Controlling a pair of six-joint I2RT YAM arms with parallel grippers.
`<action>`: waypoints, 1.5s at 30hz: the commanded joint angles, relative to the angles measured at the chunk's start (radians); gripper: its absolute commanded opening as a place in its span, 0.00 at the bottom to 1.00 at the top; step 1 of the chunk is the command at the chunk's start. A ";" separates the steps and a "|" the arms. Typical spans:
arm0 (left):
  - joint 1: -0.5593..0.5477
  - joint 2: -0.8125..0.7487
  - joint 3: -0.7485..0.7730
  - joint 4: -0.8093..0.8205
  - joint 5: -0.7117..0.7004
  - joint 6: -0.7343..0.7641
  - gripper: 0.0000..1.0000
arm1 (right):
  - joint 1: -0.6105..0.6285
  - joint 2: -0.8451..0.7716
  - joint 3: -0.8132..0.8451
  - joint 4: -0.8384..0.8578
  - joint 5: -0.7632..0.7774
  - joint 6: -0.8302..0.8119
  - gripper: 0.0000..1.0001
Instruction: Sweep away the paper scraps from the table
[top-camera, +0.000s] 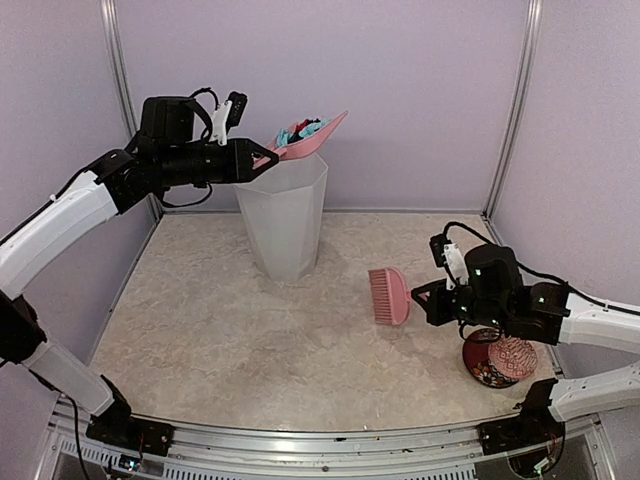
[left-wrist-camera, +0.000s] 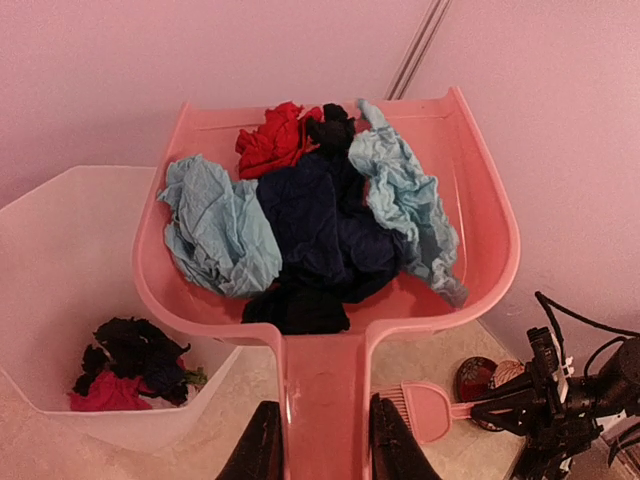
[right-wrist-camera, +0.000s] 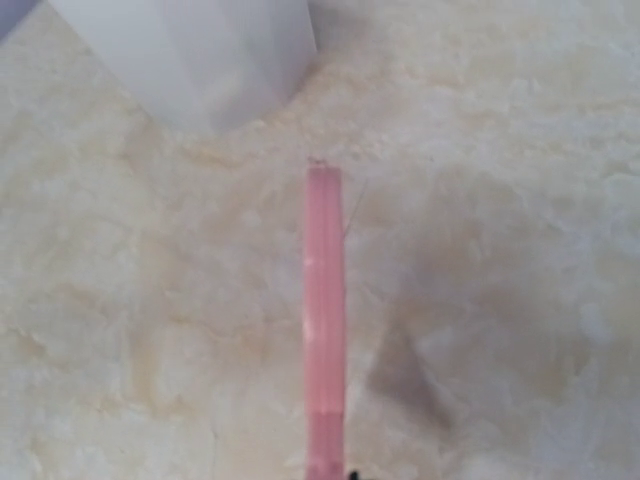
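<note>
My left gripper (top-camera: 262, 158) is shut on the handle of the pink dustpan (top-camera: 318, 135) and holds it high over the white bin (top-camera: 285, 225). In the left wrist view the black fingers (left-wrist-camera: 258, 445) clamp the handle on both sides, and the dustpan (left-wrist-camera: 480, 230) holds paper scraps (left-wrist-camera: 320, 220) in teal, dark blue, black and red. More scraps (left-wrist-camera: 130, 365) lie inside the bin (left-wrist-camera: 60, 250). My right gripper (top-camera: 425, 298) is shut on a pink brush (top-camera: 388, 295) just above the table (top-camera: 220, 330). The brush shows edge-on in the right wrist view (right-wrist-camera: 323, 320).
A round red patterned dish (top-camera: 497, 358) stands at the front right beside the right arm. Pale lilac walls ring the table, with a metal rail along the front edge. The bin's base shows in the right wrist view (right-wrist-camera: 190, 60).
</note>
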 joint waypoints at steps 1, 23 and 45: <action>0.096 0.049 0.023 0.089 0.261 -0.151 0.00 | -0.011 -0.032 -0.033 0.065 -0.024 0.000 0.00; 0.301 0.186 -0.251 0.875 0.659 -1.047 0.00 | -0.014 -0.047 -0.071 0.112 -0.054 -0.009 0.00; 0.232 0.236 -0.438 1.468 0.370 -1.490 0.00 | -0.017 -0.053 -0.087 0.146 -0.068 -0.002 0.00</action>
